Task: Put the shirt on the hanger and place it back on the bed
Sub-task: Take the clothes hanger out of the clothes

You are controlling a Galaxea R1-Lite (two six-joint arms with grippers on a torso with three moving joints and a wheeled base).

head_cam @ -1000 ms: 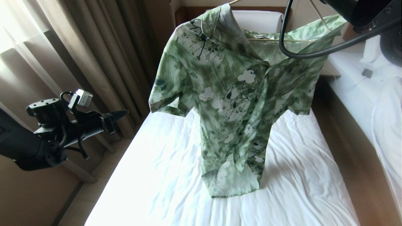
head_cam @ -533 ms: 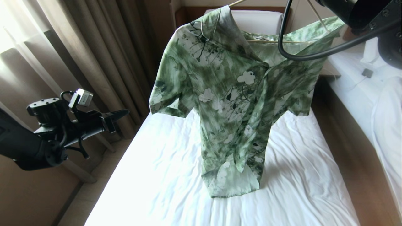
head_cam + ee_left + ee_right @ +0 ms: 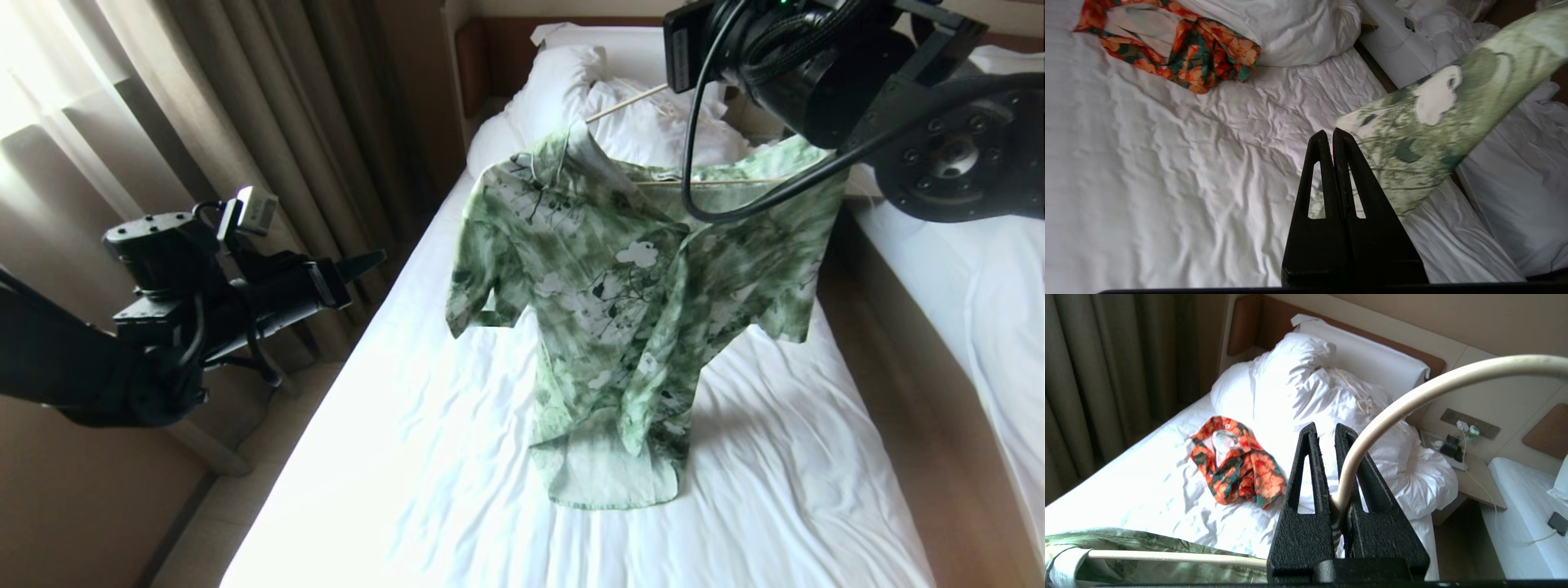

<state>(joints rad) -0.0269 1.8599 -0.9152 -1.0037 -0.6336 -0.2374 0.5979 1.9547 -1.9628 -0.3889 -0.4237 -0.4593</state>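
Shirt (image 3: 620, 302) hangs lengthwise down frame centre, hem pooled on the bed (image 3: 392, 457) at lower centre, shoulders lifted on the hanger (image 3: 718, 181). Left claw (image 3: 359, 263), tips pressed together and empty, sits at mid-left off the bed edge, well apart from the near sleeve. Right claw (image 3: 1331, 465) at upper right pinches the hanger's neck above the collar; lowering is judged its job.
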